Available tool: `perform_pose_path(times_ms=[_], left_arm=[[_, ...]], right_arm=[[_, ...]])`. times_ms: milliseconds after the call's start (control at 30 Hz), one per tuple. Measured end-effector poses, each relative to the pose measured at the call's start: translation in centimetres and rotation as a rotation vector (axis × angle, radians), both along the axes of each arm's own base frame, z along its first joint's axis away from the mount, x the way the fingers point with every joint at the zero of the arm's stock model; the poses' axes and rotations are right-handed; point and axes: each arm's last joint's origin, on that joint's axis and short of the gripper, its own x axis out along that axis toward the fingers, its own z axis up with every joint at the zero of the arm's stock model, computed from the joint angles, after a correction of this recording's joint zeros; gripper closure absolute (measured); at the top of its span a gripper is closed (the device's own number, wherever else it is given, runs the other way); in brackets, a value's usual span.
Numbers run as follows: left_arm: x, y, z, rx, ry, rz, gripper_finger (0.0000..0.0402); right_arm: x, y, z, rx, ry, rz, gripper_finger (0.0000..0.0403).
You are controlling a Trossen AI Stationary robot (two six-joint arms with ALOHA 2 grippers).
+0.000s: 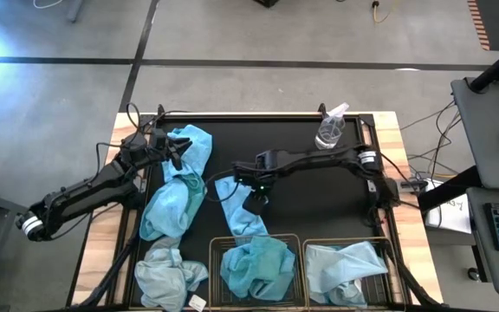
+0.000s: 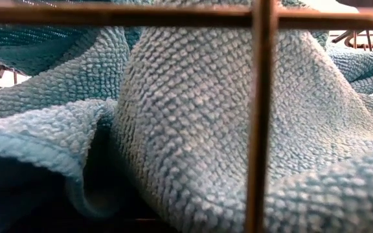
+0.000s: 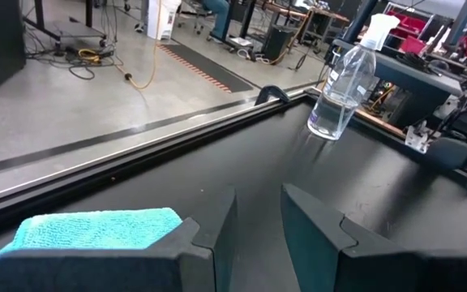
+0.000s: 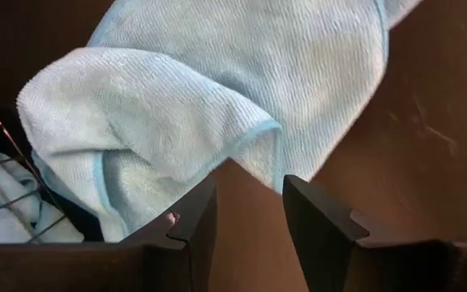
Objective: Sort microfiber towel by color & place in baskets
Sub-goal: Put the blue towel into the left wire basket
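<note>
Lying under the right gripper (image 1: 255, 204), a pale towel (image 1: 239, 211) is aligned from 11 to 5 o'clock; its fingers are parted, nothing grasped; the left gripper (image 1: 178, 149) is likewise parted, empty.

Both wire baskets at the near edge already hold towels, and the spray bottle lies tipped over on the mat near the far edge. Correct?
Not quite. The spray bottle stands upright, as the left wrist view shows. Both baskets do hold towels.
</note>
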Motion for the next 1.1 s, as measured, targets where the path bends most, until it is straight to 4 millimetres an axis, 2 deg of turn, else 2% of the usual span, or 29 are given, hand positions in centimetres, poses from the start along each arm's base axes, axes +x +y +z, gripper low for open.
perform_pose_path(times_ms=[300, 467, 633, 1100], left_arm=[[0.1, 0.1, -0.1, -0.008, 0.009, 0.000, 0.0318], [0.1, 0.1, -0.3, -0.014, 0.022, -0.002, 0.0318], [0.2, 0.2, -0.5, -0.011, 0.041, -0.005, 0.0318], [0.2, 0.2, -0.5, -0.013, 0.043, -0.007, 0.0318]], right_arm=[[1.9, -0.3, -0.3, 0.051, -0.041, 0.059, 0.0268], [2.5, -0.3, -1.4, 0.106, -0.020, 0.069, 0.0268], [2.5, -0.4, -2.0, 0.124, -0.001, 0.072, 0.0268], [2.2, -2.6, -2.7, 0.137, 0.032, -0.020, 0.0268]])
